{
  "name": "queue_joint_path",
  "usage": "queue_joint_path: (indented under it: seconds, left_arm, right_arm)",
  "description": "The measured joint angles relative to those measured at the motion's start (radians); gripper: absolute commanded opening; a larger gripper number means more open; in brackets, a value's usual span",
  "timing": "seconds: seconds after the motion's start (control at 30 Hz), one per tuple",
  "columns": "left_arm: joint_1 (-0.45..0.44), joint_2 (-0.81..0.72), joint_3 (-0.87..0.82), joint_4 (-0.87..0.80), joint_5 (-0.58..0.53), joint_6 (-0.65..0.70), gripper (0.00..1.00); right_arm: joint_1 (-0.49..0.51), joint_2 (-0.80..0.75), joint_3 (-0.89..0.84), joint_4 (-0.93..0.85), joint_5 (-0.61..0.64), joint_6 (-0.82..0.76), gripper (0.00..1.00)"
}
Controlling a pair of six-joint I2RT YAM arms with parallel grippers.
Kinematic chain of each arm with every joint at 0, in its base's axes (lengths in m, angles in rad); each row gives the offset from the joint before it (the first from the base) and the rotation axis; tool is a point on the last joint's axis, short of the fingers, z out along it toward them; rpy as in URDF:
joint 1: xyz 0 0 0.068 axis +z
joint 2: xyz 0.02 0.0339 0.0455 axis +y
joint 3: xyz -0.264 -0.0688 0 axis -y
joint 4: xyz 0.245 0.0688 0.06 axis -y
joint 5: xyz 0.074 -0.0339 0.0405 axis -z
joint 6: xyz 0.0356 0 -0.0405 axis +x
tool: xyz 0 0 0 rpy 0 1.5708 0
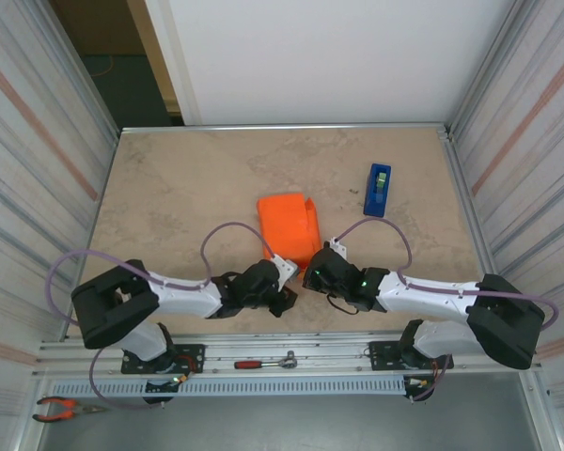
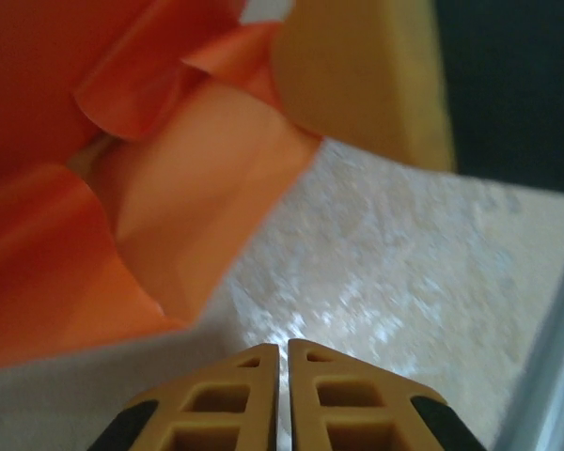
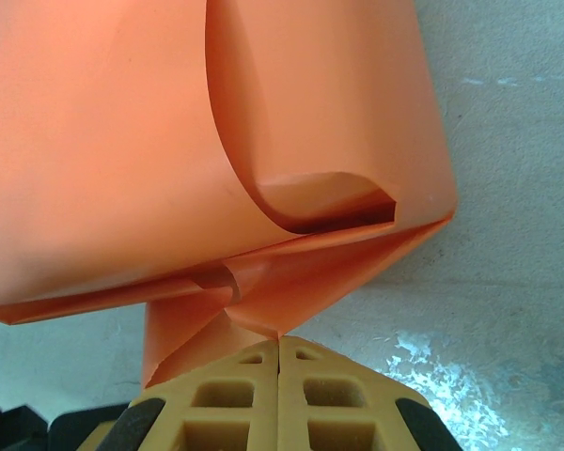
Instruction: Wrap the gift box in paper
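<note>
Paper (image 1: 289, 225): it lies in the middle of the desk (image 1: 169, 188), a little closer to the near edge, and is folded into a flat block.
Paper edges: the top flap is loose and its edge curls upward. The near end is folded down to a point.
Gift box: hidden, because the paper covers every side I can see.
Left tool (image 2: 283, 349): at the near left corner of the block. The jaws are almost together, with only a thin slit and nothing between them. The tips are just apart from the flap edge.
Right tool (image 3: 280, 343): at the near right corner, jaws pressed together. The folded point touches the tips, but I cannot tell if an edge is pinched.
Tape dispenser (image 1: 378, 190): it stands between the block and the right edge, apart from both.
Open room: wide toward the left edge and the far edge, very little between the two tools.
</note>
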Motion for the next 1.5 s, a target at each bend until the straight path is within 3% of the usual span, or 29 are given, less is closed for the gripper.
queue_joint_path:
  seconds: [0.13,0.23,0.3,0.4,0.47,0.6,0.77,1.0,1.3,1.4,1.5]
  left_arm:
    - [0.000,0.022,0.000,0.026,-0.113,-0.014,0.11]
    - [0.000,0.021,0.000,0.048,-0.192,-0.025,0.10]
    - [0.000,0.021,0.000,0.053,-0.231,-0.032,0.10]
    - [0.000,0.021,0.001,0.055,-0.272,-0.044,0.11]
    - [0.000,0.021,0.001,0.059,-0.295,-0.054,0.10]
    - [0.000,0.021,0.001,0.061,-0.330,-0.080,0.10]
    - [0.000,0.021,0.001,0.061,-0.348,-0.103,0.10]
    - [0.000,0.012,0.001,0.061,-0.356,-0.121,0.10]
    - [0.000,-0.045,0.002,0.029,-0.352,-0.118,0.12]
    - [0.015,-0.118,0.003,-0.020,-0.323,-0.104,0.19]
    - [0.067,-0.220,0.005,-0.082,-0.262,-0.074,0.39]
  right_arm:
    - [0.000,-0.006,0.000,-0.001,-0.019,0.002,0.45]
    - [-0.016,-0.059,-0.009,0.000,-0.025,0.000,0.55]
    - [-0.042,-0.123,-0.034,0.007,-0.027,0.000,0.56]
    - [-0.090,-0.215,-0.092,0.016,-0.041,0.000,0.53]
    - [-0.116,-0.263,-0.135,0.013,-0.046,-0.001,0.43]
    - [-0.124,-0.290,-0.186,0.019,-0.070,-0.031,0.00]
    - [-0.090,-0.248,-0.209,0.093,-0.098,-0.069,0.00]
    - [-0.009,-0.030,-0.185,0.237,-0.106,-0.111,0.00]
    - [-0.039,0.147,-0.123,0.378,-0.108,-0.130,0.00]
    - [-0.084,0.158,-0.121,0.400,-0.126,-0.132,0.00]
    - [-0.113,0.161,-0.117,0.409,-0.146,-0.138,0.00]
